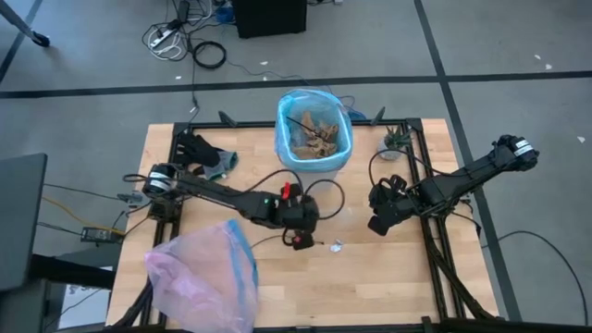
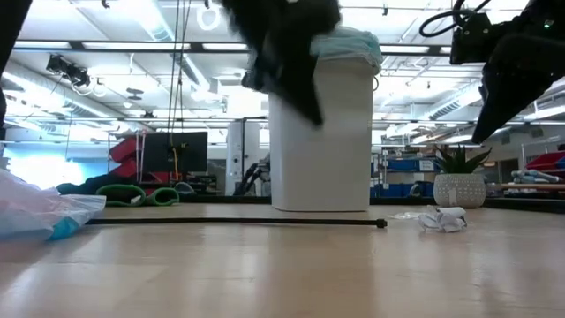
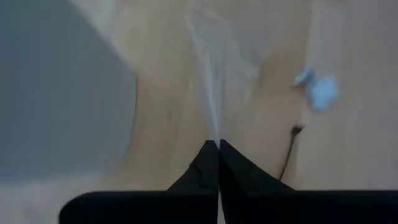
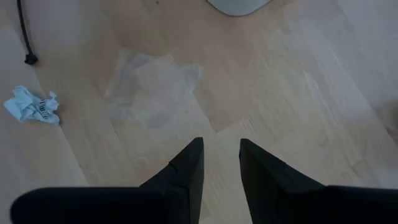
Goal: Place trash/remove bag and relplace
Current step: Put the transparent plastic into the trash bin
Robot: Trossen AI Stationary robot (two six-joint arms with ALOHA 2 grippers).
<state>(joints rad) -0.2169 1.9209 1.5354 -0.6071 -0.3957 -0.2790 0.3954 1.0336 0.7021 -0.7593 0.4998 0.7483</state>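
Left gripper [image 3: 218, 146] jaws clenched on thin clear wrapper [image 3: 211, 81], sheet trailing from fingertips above table [image 1: 388, 296]. Right gripper [image 4: 217, 149] jaws slightly parted, holding nothing, hovering over another clear wrapper [image 4: 152, 87] lying flat on wood. Crumpled paper scrap [image 4: 31, 107] near it. White bin [image 1: 314, 129] at table's far edge, blue bag [image 1: 289, 106] lining it, crumpled brown paper already inside. Pink bag [image 1: 199, 277] at near left.

Risks: pinch on flimsy film slips during carry to bin; flat wrapper gives right fingers no edge, slides away.
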